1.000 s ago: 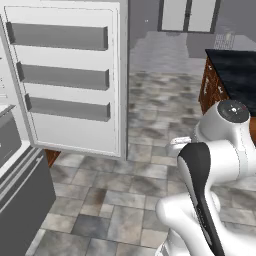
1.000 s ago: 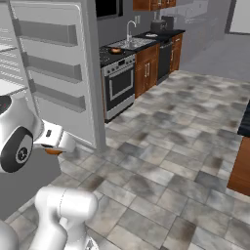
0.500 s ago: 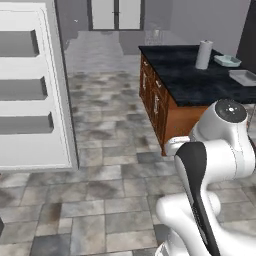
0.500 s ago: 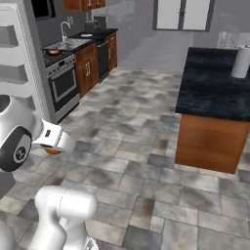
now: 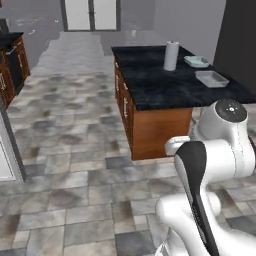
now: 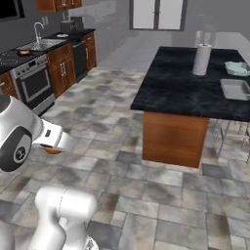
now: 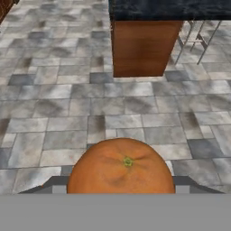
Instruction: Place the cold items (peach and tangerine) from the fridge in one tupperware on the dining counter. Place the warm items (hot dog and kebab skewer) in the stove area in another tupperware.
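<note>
— While we face the dining counter (image 5: 165, 85), where do we stand?
— Two tupperwares sit on it to the right of the paper towel roll (image 5: 171, 55), the clear tupperware (image 5: 212, 78) nearer us; both look empty.
— And the tangerine (image 7: 122, 166)?
— Clamped in our gripper (image 7: 121, 182), well short of the counter. Everything remains to place.

We see a dark tabletop (image 5: 165, 80) on a wooden island | paper towel roll (image 5: 171, 55) upright on it | two tupperware (image 5: 197, 61) (image 5: 212, 78) beside the roll | arm (image 5: 215, 165) below the island | tiled floor (image 5: 75, 150)
</note>
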### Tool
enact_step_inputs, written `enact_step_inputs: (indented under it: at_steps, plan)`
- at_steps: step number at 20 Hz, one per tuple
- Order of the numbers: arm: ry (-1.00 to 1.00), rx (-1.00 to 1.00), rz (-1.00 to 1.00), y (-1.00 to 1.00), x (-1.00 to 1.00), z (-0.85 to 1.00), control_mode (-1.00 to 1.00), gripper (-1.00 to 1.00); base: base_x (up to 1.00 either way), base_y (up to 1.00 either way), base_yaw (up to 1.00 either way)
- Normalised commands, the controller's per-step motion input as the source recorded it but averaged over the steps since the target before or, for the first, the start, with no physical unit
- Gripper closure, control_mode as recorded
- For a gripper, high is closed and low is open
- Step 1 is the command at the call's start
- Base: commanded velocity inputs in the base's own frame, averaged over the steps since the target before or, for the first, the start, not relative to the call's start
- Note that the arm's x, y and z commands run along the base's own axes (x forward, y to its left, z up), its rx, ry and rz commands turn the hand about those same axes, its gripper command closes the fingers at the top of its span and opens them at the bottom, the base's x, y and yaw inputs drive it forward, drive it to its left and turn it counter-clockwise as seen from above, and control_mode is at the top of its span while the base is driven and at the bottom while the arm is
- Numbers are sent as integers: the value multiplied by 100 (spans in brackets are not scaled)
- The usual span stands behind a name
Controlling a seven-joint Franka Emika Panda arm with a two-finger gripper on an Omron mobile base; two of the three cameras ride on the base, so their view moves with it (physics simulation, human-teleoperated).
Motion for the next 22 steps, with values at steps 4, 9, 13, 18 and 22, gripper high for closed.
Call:
enact_step_inputs:
  at_steps: [4,9,13,18,22]
  plan:
    - [0,0,0,0,0,0,100,100,58,-100,0]
    - [0,0,0,0,0,0,100,100,68,-100,0]
    - [0,0,0,0,0,0,100,100,69,-100,0]
    - [0,0,0,0,0,0,100,100,66,-100,2]
    - [0,0,0,0,0,0,100,100,61,-100,3]
